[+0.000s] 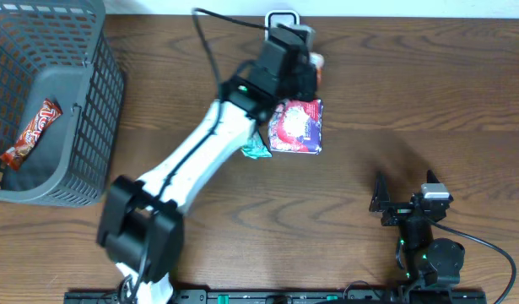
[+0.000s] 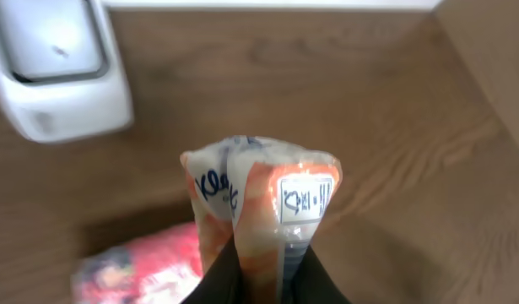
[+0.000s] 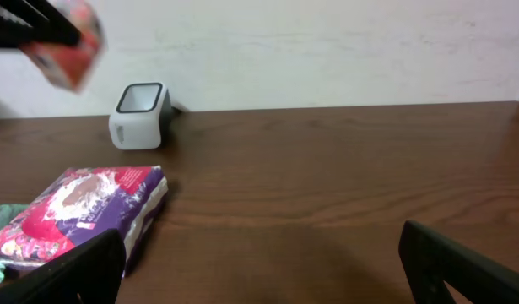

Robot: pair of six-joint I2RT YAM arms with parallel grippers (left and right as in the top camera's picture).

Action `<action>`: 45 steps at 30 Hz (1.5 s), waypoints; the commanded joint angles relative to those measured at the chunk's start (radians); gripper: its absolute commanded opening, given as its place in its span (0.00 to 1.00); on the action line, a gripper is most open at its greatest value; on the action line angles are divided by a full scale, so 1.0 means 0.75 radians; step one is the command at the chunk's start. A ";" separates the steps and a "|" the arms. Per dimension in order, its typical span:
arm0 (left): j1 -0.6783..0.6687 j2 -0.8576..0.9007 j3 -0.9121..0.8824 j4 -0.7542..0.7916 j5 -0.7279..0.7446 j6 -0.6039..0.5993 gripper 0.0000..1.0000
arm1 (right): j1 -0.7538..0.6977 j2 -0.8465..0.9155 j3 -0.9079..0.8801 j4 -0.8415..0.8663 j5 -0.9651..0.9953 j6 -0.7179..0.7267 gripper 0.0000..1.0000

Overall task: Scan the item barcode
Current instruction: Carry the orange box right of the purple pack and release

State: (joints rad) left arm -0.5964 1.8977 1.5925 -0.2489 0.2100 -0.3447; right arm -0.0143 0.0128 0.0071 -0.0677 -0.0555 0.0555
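The left arm (image 1: 200,152) reached from the near edge of the table diagonally toward the middle of the far edge, almost fully stretched. The left gripper (image 2: 263,266) was clamped on a packet (image 2: 263,194), lifted off the table. The right arm (image 1: 428,249) sat folded near the near right corner. The right gripper (image 3: 263,270) was spread wide and held nothing.

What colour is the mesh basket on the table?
Grey; the basket shows best in the overhead view.
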 commanded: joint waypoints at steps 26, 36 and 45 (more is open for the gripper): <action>-0.145 0.192 0.007 0.037 0.009 -0.012 0.42 | 0.012 -0.002 -0.002 -0.005 0.001 -0.015 0.99; 0.105 -0.190 0.016 0.096 0.010 0.036 0.44 | 0.012 -0.002 -0.002 -0.005 0.001 -0.016 0.99; 0.547 -0.568 0.016 0.068 0.008 0.166 0.61 | 0.012 -0.002 -0.002 -0.005 0.001 -0.015 0.99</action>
State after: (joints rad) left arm -0.2729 1.5196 1.5936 -0.1818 0.2115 -0.2596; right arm -0.0143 0.0128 0.0071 -0.0681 -0.0555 0.0555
